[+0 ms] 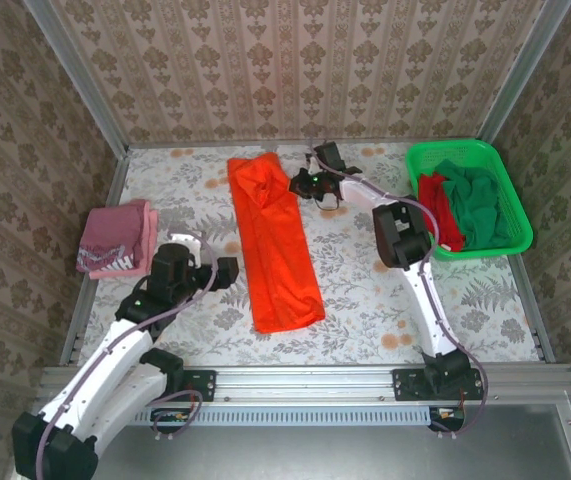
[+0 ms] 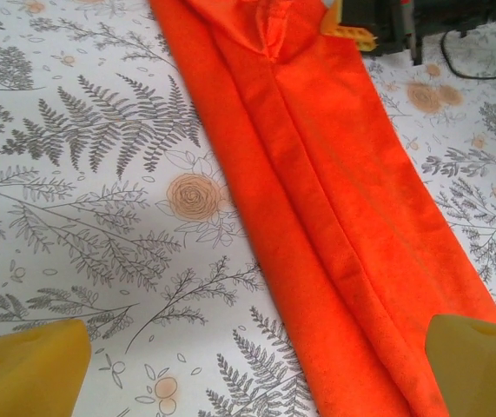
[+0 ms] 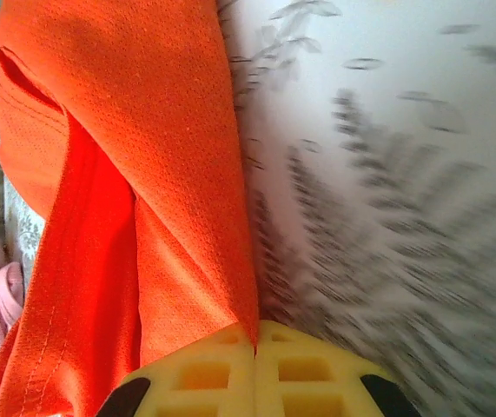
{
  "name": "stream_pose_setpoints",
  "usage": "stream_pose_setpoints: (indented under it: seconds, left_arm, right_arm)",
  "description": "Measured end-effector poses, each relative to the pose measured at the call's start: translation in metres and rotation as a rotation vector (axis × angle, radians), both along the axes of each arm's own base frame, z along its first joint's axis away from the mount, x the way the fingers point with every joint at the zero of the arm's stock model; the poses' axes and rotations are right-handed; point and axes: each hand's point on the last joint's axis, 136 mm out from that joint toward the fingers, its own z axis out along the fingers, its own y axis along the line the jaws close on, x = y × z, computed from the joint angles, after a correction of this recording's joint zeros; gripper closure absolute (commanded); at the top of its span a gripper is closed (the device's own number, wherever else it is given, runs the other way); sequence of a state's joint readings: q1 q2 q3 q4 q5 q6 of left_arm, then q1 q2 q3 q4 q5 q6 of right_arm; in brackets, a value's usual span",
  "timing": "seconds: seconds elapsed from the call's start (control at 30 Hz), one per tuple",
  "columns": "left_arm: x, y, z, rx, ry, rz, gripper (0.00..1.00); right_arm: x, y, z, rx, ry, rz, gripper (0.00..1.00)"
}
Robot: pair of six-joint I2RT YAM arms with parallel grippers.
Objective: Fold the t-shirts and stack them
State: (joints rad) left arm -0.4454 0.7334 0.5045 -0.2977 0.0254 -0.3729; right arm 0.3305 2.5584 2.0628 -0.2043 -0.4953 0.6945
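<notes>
The bright orange t-shirt (image 1: 273, 245) lies as a long folded strip down the middle of the table. At its far end my right gripper (image 1: 302, 183) is shut on the shirt's right edge. The right wrist view shows the yellow fingers (image 3: 221, 373) pressed together with the orange cloth (image 3: 143, 130) pinched between them. My left gripper (image 1: 231, 272) is open just left of the strip's near half. In the left wrist view its gap (image 2: 256, 352) spans the bare table and the orange shirt's (image 2: 343, 217) left edge. A stack of folded t-shirts, maroon on top of pink, rests at the far left.
A bright green mesh basket (image 1: 510, 185) stands at the right, holding a red t-shirt (image 1: 435, 205) and a dark green t-shirt (image 1: 480, 205). The floral tablecloth (image 1: 365, 290) is bare between the orange strip and the right arm. Walls enclose the table on three sides.
</notes>
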Motion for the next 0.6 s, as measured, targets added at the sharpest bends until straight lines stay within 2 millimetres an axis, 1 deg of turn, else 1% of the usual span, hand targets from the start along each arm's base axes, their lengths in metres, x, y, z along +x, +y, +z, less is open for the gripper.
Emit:
stream_pose_setpoints:
  seconds: [0.2, 0.3, 0.37, 0.43, 0.57, 0.6]
  left_arm:
    - [0.008, -0.012, -0.01, 0.014, 0.016, -0.057, 0.0]
    - [0.008, -0.015, -0.018, 0.037, 0.041, -0.085, 0.0]
    - [0.009, -0.018, -0.019, 0.047, 0.045, -0.105, 0.0]
    - [0.01, -0.021, -0.017, 0.049, 0.045, -0.125, 0.0]
    - [0.014, -0.029, -0.009, 0.034, 0.037, -0.16, 0.0]
    - [0.014, -0.031, -0.01, 0.029, 0.045, -0.165, 0.0]
  right_arm:
    - [-0.009, -0.06, 0.01, -0.034, -0.017, -0.097, 1.0]
    - [-0.012, -0.084, 0.008, -0.043, -0.016, -0.139, 1.0]
    - [-0.01, -0.095, 0.005, -0.047, -0.012, -0.16, 0.97]
    - [-0.009, -0.101, 0.004, -0.05, -0.011, -0.168, 0.91]
    - [-0.009, -0.103, 0.006, -0.057, -0.026, -0.162, 0.65]
    - [-0.01, -0.104, 0.006, -0.063, -0.032, -0.162, 0.55]
